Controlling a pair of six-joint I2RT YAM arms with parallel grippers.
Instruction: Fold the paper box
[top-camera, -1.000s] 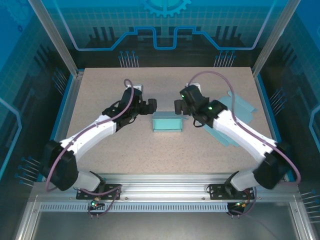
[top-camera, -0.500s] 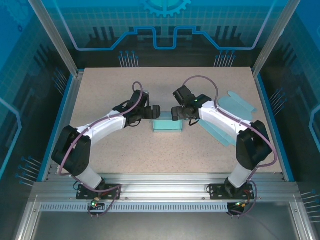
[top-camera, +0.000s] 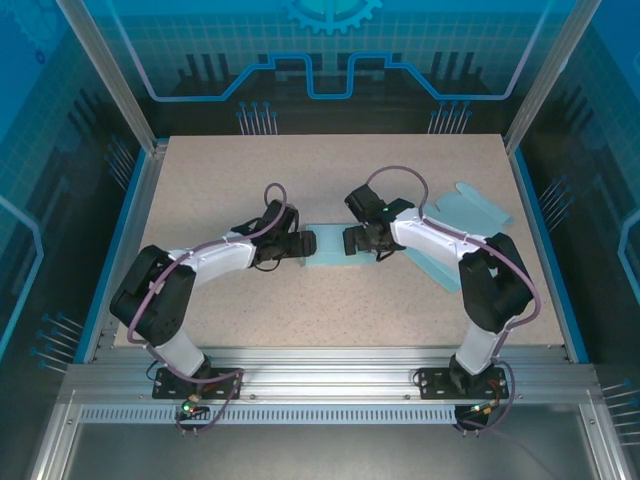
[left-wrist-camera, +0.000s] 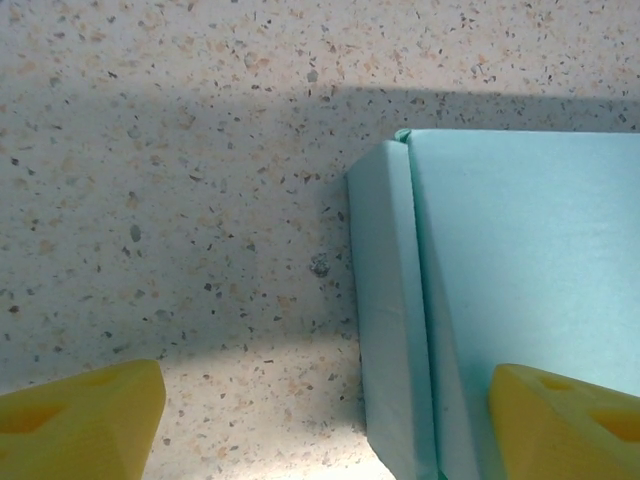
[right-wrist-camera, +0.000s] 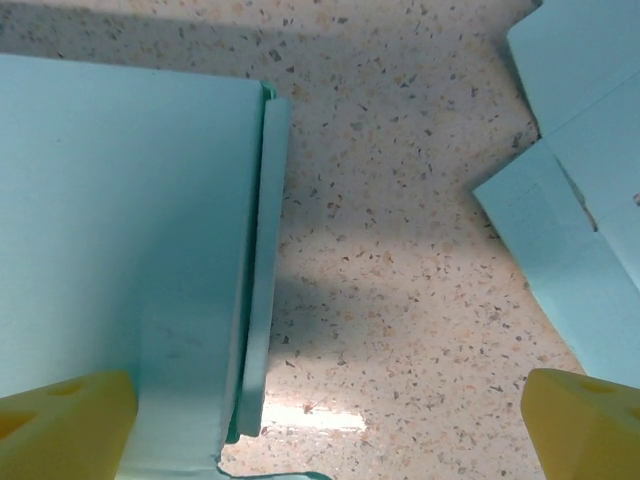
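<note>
Speckled tabletop (top-camera: 250, 170) is carrying the box (top-camera: 328, 245), with the left gripper (top-camera: 304, 243) and right gripper (top-camera: 351, 240) straddling its ends, both spread open. I'm aiming to press both end flaps inward evenly.

L gripper (top-camera: 306, 243) & R gripper (top-camera: 349, 240) low, facing inward, jaws spread wide, elbows bent, wrists prob. pitched down

**Even overhead light, softer shadow up close**

The top view is sharp and evenly lit, with a blue cast from the enclosure walls (top-camera: 60, 120) and faint shadows on the table (top-camera: 330, 300). In the left wrist view a broad soft shadow darkens the surface above a brighter band. In the right wrist view a small glare streak lies beside the paper box (right-wrist-camera: 120, 250). The yellow fingertips (left-wrist-camera: 80, 420) look slightly blurred.
</note>
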